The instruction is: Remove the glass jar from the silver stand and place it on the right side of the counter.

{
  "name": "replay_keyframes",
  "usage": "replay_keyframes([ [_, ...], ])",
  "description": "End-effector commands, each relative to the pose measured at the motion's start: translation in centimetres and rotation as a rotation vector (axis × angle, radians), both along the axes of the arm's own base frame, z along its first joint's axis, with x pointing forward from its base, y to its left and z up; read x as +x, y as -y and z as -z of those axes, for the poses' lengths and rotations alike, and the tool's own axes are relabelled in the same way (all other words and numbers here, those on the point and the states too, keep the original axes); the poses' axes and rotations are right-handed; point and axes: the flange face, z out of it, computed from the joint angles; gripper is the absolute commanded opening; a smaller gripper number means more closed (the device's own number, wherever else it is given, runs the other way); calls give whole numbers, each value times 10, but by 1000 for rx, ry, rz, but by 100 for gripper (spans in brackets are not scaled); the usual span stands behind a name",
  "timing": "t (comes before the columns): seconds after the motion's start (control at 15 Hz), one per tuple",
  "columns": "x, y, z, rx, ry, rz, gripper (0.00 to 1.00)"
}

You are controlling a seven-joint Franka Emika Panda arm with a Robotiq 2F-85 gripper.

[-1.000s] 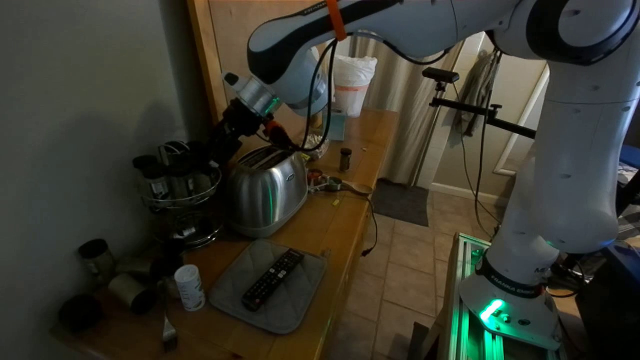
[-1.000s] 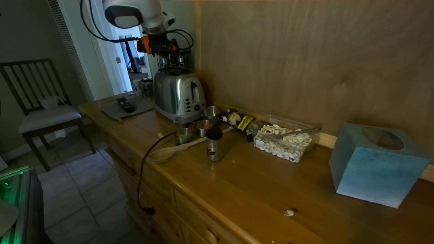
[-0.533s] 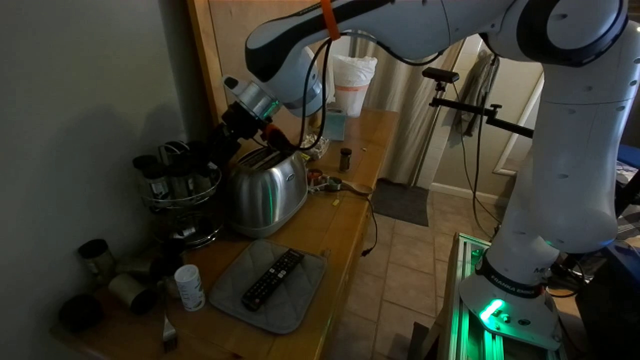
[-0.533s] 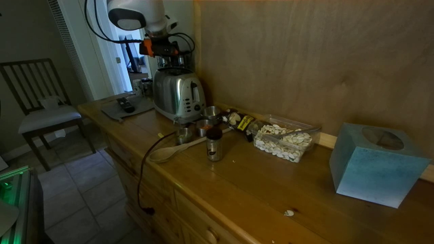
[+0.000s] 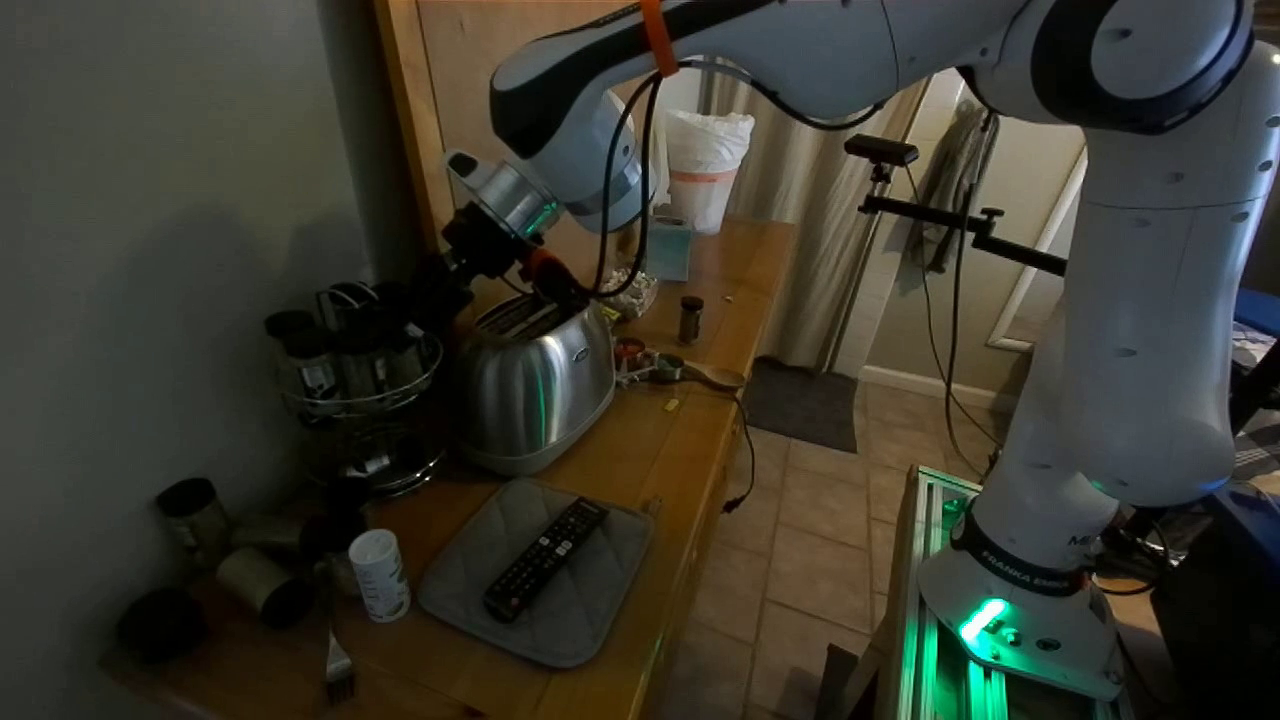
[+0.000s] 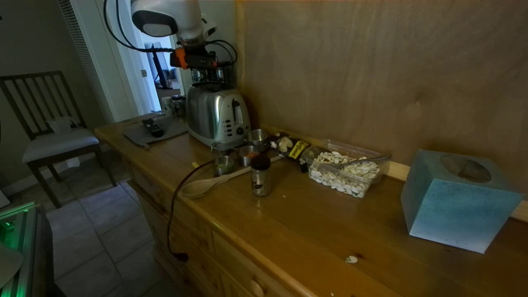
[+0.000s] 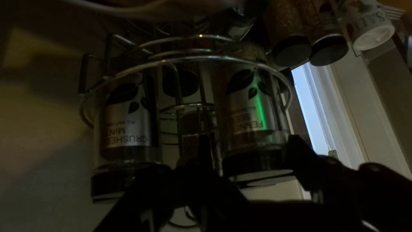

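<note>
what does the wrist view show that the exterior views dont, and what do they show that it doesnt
Only the wrist view: readable spice names, on the crushed mint jar and the fennel seed jar.

Only the exterior views: the wooden spoon, the blue tissue box and the tub of seeds.

Shared by the wrist view and an exterior view: the silver stand and the white salt shaker.

The robot arm (image 5: pixel 1150 330) is of whitish colour, with black bands (image 5: pixel 1062 70), orange strap (image 5: pixel 659 40), black cables (image 5: pixel 607 200) and FRANKA lettering (image 5: pixel 1025 572).
</note>
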Motion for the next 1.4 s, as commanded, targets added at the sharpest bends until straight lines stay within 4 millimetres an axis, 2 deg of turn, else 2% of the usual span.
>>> replay_keyframes([
  [0.0, 4, 4, -3, 17, 18, -5, 33],
  [0.07, 4, 5, -4, 13, 21, -1, 27],
  [0.13, 4, 6, -6, 9, 22, 1, 25],
  [0.53, -5, 0, -32, -2, 52, 5, 25],
  [1.0, -27, 0, -86, -29, 117, 44, 25],
  [1.33, -50, 18, -119, -24, 140, 131, 25],
])
